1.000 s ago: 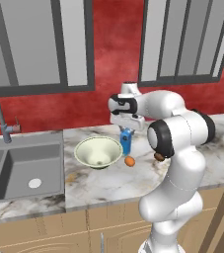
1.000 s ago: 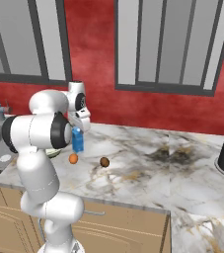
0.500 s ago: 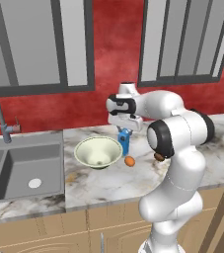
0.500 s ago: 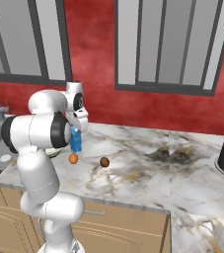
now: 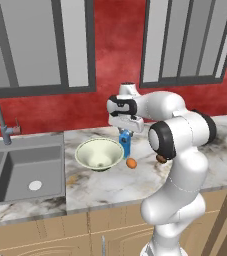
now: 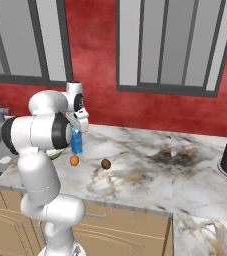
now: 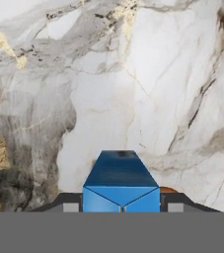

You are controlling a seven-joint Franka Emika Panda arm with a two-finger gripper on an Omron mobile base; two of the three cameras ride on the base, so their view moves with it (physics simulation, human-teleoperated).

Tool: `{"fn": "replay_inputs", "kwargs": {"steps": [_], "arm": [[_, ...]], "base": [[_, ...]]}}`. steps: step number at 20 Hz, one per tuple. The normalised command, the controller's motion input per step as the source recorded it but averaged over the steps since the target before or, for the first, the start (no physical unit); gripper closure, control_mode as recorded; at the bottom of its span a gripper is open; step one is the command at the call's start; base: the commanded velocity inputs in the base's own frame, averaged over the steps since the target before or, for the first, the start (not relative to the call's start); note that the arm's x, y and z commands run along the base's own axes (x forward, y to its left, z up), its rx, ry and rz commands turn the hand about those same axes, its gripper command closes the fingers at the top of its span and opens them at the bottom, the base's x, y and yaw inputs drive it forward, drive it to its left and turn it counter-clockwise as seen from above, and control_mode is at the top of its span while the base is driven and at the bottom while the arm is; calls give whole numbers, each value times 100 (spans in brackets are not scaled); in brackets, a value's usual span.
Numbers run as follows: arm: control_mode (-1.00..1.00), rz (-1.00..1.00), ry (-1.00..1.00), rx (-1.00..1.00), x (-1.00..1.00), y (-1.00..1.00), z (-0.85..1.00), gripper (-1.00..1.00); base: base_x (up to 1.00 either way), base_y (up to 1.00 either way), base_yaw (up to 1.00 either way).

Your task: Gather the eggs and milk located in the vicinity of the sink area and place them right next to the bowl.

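The milk (image 5: 125, 141) is clamped by the gripper (image 7: 121, 205) – unmoved since a moment ago, just beside the bowl (image 5: 99, 153) – so release is judged next.

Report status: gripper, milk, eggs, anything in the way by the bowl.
Gripper shut on milk, carton upright beside bowl. Orange egg on counter by bowl; brown egg further off. Nothing in the way.

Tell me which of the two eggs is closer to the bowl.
The orange egg, lying just right of the bowl below the milk; the dark brown egg lies farther out on the counter.
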Motion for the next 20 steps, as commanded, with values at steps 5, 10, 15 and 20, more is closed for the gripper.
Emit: {"fn": "replay_inputs", "kwargs": {"steps": [5,10,15,20], "arm": [[-100,0,0,0,0,0,-4,100],[-100,0,0,1,0,0,-8,-100],[-100,0,0,1,0,0,-5,-100],[-100,0,0,0,0,0,0,-100]], "base": [[0,0,0],[0,0,0],[0,0,0],[0,0,0]]}}
